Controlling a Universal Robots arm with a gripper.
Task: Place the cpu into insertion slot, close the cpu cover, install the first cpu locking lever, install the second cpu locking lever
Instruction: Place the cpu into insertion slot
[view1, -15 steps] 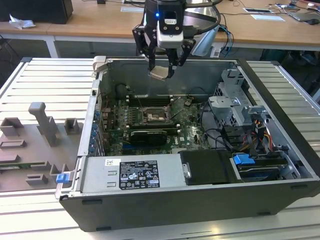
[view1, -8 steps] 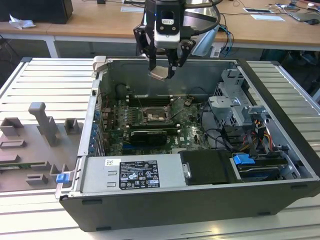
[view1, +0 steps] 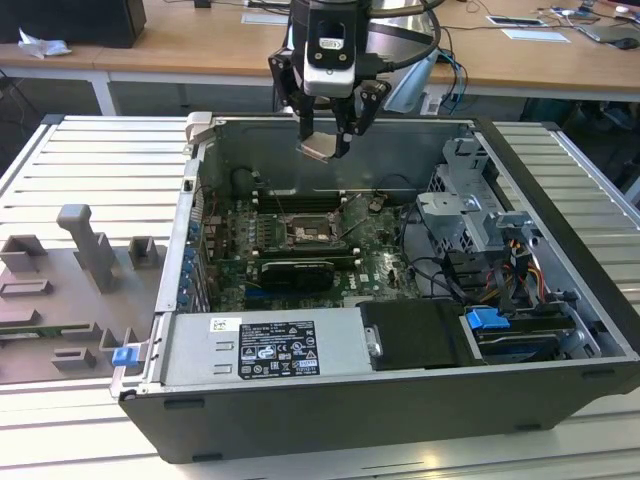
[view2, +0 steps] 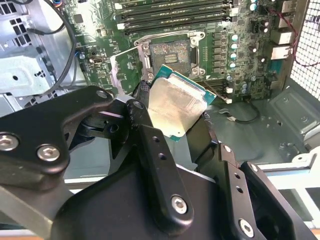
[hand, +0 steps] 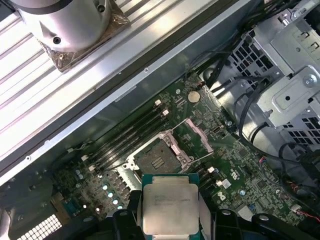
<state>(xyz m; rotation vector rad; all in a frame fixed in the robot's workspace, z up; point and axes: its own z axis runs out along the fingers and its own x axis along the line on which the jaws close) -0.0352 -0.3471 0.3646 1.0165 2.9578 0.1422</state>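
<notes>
My gripper (view1: 323, 148) hangs above the open computer case, shut on the cpu (view1: 320, 148), a flat square chip with a pale metal top. In the second wrist view the cpu (view2: 175, 107) (hand: 170, 205) sits tilted between the black fingers (view2: 145, 120), held by its edges. The insertion slot (view1: 303, 232) (view2: 170, 52) (hand: 155, 161) lies bare on the green board below, a dark square with a thin metal rim. The cpu cover (view2: 122, 70) (hand: 196, 137) is swung open beside the slot. The cpu is well above the slot and apart from it.
Long black memory slots (hand: 130, 135) run beside the socket. A metal drive cage (view1: 470, 215) and cables (view1: 440, 275) fill the case on the exterior view's right, and a power supply (view1: 265, 350) sits at the front. Grey fixture blocks (view1: 85, 250) stand left of the case.
</notes>
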